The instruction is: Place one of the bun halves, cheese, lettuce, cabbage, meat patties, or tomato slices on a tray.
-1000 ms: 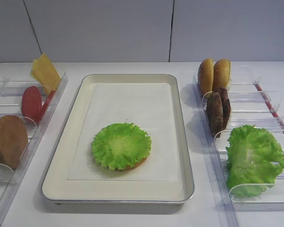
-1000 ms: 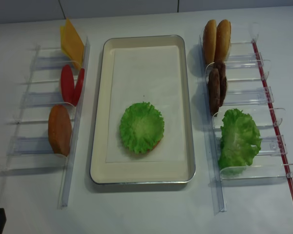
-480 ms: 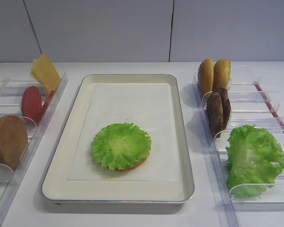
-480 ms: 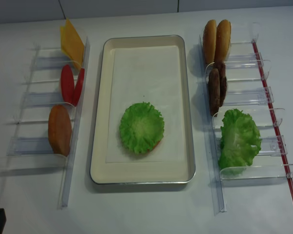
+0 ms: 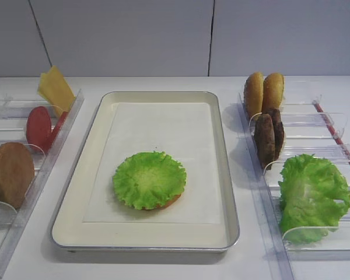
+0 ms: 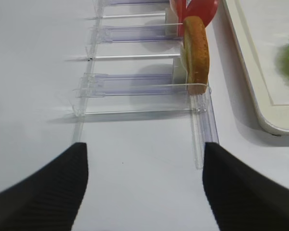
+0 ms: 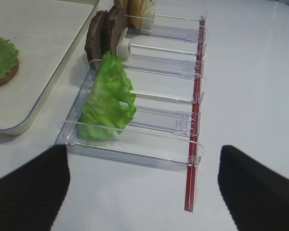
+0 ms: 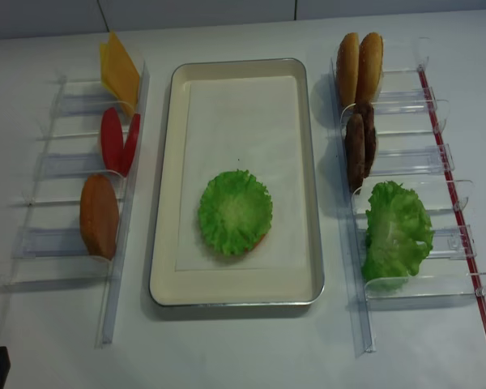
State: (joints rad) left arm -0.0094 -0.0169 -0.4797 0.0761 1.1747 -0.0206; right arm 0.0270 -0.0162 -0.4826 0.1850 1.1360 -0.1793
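1. Nothing is seen to change against the earlier frames: the lettuce (image 5: 149,179) lies in the same spot on the tray (image 5: 221,169), over a bun half whose brown edge (image 7: 5,77) shows beneath it.
2. The scene is judged idle, between steps; another layer can be fetched next.
3. The right tool (image 7: 144,187) is seen spread wide and empty, well above the table (image 7: 250,96) near the cabbage (image 7: 107,98) in its rack (image 7: 149,120).
4. The left tool (image 6: 144,187) is also seen spread and empty, before the rack holding one of the bun halves (image 6: 196,48).
5. The lettuce is laid flat, face up; being round, no long axis can be told.
6. The meat patties (image 5: 268,137), tomato slices (image 5: 41,127) and cheese (image 5: 55,88) are left standing on edge.
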